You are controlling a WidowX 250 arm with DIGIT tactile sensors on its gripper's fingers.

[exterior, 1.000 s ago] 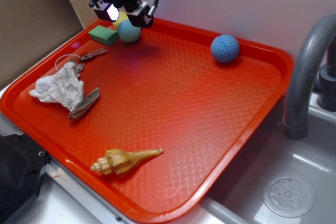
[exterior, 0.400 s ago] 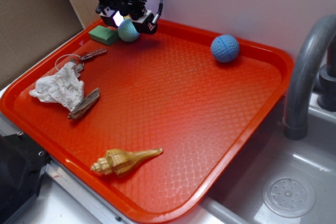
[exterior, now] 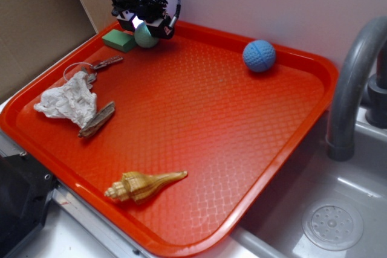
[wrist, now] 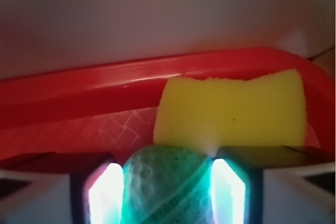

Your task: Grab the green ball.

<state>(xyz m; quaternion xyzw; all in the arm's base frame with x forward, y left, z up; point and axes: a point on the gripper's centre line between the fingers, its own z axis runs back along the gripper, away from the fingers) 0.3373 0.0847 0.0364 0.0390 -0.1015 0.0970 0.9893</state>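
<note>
The green ball [exterior: 146,37] is pale mint and dimpled, and rests at the far left corner of the red tray [exterior: 199,107]. My gripper [exterior: 143,27] has come down over it from above. In the wrist view the ball [wrist: 163,171] fills the gap between the two lit fingertips [wrist: 105,195], and both pads touch its sides. The gripper [wrist: 167,192] is shut on the ball, which still sits on the tray floor. A yellow sponge [wrist: 231,111] lies just behind the ball against the tray rim.
A flat green block [exterior: 119,40] lies directly left of the ball. A blue grooved ball [exterior: 259,55] sits at the far right. Keys [exterior: 101,63], crumpled paper [exterior: 68,102], a wood piece [exterior: 98,119] and a shell [exterior: 143,186] lie nearer. A faucet [exterior: 355,83] and sink stand right.
The gripper has dropped lower and slid slightly back-left over the green ball, so its fingers now straddle it. Less of the ball shows below the gripper than a second ago.
</note>
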